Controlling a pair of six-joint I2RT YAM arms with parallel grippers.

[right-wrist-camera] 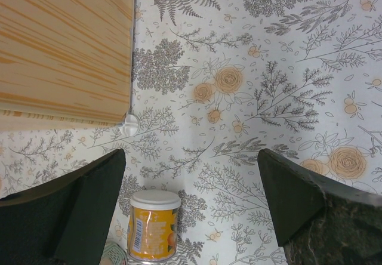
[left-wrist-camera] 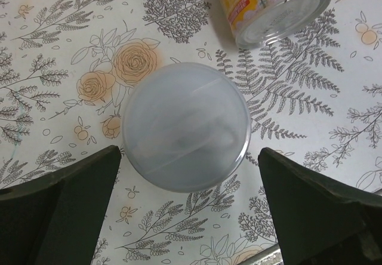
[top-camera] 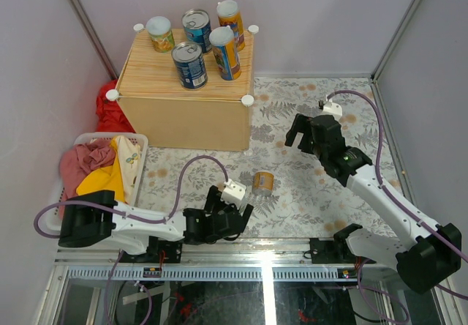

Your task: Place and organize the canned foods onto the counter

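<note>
Several canned foods (top-camera: 190, 64) stand upright on the light-wood counter (top-camera: 146, 76) at the back left. A yellow can (top-camera: 262, 182) lies on its side on the floral mat; it also shows in the left wrist view (left-wrist-camera: 271, 5) and the right wrist view (right-wrist-camera: 154, 223). My left gripper (top-camera: 230, 209) is open and low over the mat, to the left of that can. Another can with a translucent lid (left-wrist-camera: 185, 126) stands upright just ahead of its open jaws (left-wrist-camera: 190, 151); the top view hides it. My right gripper (top-camera: 298, 138) (right-wrist-camera: 191, 157) is open and empty above the mat, right of the counter.
A white basket (top-camera: 139, 143) of clothes stands at the left, with a red cloth (top-camera: 110, 105) behind it. Grey walls close the back and sides. A metal rail (top-camera: 256, 270) runs along the near edge. The counter's white corner knob (right-wrist-camera: 129, 125) is close to the right gripper.
</note>
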